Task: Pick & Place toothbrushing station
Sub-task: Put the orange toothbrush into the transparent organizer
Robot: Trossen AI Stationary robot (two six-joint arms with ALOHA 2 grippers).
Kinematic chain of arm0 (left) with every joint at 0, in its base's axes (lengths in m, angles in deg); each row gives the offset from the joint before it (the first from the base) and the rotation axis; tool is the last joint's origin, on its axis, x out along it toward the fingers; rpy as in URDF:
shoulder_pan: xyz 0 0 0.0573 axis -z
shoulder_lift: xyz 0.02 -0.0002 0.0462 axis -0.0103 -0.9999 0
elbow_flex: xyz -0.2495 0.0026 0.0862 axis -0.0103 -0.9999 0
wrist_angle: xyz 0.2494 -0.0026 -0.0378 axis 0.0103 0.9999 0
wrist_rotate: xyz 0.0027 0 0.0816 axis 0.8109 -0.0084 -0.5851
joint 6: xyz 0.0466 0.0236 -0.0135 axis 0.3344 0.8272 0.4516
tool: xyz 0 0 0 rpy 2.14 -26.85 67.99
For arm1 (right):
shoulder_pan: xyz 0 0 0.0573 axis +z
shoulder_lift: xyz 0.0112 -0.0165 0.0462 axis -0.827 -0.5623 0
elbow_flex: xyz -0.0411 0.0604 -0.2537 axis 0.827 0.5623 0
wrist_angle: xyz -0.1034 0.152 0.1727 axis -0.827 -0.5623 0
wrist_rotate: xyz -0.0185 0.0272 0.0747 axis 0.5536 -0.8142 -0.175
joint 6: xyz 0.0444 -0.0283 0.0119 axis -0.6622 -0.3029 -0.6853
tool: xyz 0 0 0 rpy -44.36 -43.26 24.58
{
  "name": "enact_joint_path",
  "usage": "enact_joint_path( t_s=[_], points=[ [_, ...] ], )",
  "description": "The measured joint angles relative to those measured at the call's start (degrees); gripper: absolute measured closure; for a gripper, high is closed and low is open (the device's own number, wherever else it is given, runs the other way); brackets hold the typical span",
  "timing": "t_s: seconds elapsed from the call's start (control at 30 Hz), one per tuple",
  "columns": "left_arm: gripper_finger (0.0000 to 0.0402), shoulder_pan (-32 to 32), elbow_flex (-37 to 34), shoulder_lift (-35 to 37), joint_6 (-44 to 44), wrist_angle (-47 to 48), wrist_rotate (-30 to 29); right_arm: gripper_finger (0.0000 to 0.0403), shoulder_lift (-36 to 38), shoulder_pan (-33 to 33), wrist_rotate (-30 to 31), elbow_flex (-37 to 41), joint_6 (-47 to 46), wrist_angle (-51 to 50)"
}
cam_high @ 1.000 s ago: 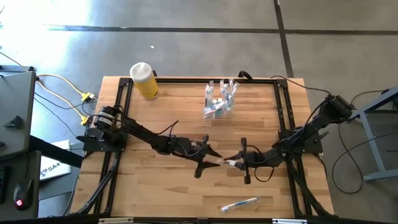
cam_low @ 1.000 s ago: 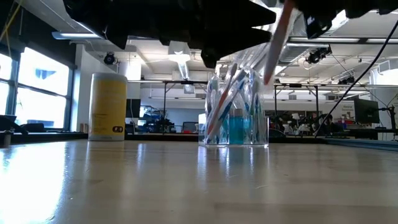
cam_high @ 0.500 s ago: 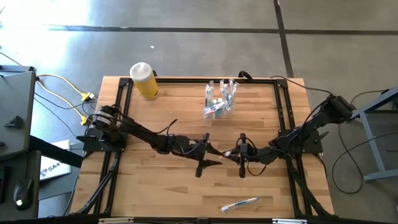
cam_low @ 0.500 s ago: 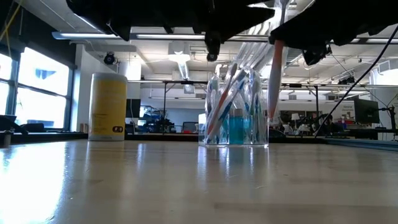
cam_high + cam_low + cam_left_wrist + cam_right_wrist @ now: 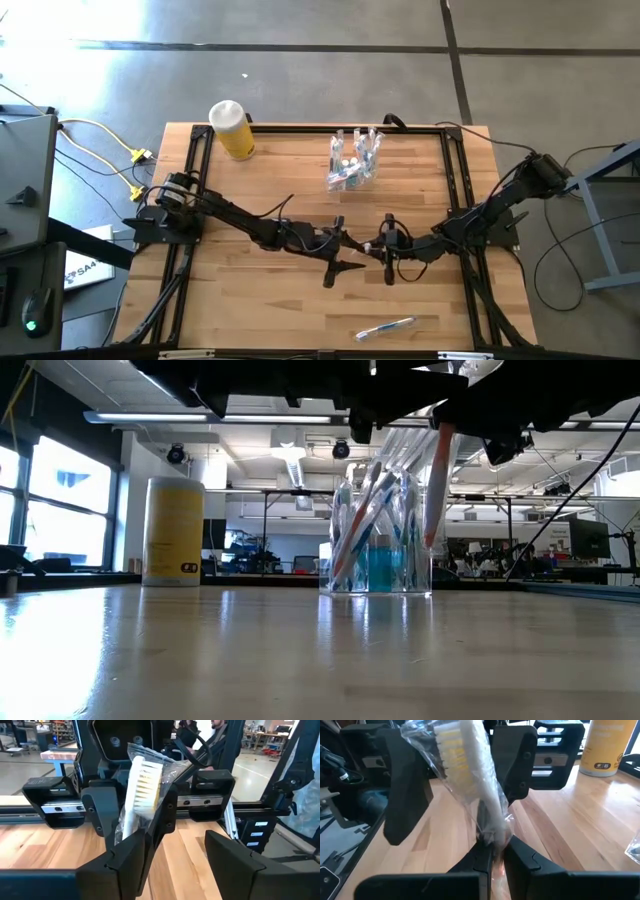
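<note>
Over the middle of the table my right gripper is shut on a white toothbrush in a clear wrapper. The brush stands nearly upright with its bristle head up. Its pink-tinted handle hangs below the gripper. My left gripper faces it, open, with its fingers on either side of the brush head. I cannot tell whether they touch the brush. The clear cup of toothbrushes and teal tubes stands on its base at the far middle of the table. Another wrapped toothbrush lies flat near the front edge. My right gripper pinches the wrapped toothbrush between its two fingers on the shaft just below the bristle head. The fingers come level from the table's right and lie across the brush. The brush is lifted clear of the table, close to upright, with its handle hanging below.
A yellow cylinder container with a white top stands at the far left corner. A black frame runs along the table's far, left and right sides. Bare wood lies at the near left.
My right gripper has rolled at the wrist and shifted slightly toward the left gripper. This has turned the toothbrush from leaning at a steep slant to standing nearly upright. In the low view the handle has swung from slanted to almost plumb. My left gripper has risen a little.
</note>
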State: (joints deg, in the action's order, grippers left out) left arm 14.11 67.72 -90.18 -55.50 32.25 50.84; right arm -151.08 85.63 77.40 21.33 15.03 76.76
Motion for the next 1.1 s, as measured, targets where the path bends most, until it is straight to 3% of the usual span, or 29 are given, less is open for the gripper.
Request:
enact_joint_path(
  t_s=[0.37, 0.6, 0.73, 1.1],
  points=[
    [0.0187, 0.77, 0.27, 1.28, -4.76, 7.95, 2.10, 0.0383, -0.11, 0.63, -0.75, 0.10, -0.09, -1.10],
    [0.0187, 0.88, 0.18, 4.39, -3.38, 14.35, -3.53, 0.0383, -0.09, 0.61, -0.37, 0.08, -0.23, -0.28],
    [0.0187, 0.83, 0.09, 4.44, -0.87, 13.47, -8.03, 0.0383, -0.01, 0.27, -0.01, 0.04, -0.24, -0.14],
    [0.0187, 0.75, 0.03, 3.85, 2.47, 8.80, -10.32, 0.0382, 0.04, 0.04, -0.28, -0.03, -0.19, 0.23]
  ],
)
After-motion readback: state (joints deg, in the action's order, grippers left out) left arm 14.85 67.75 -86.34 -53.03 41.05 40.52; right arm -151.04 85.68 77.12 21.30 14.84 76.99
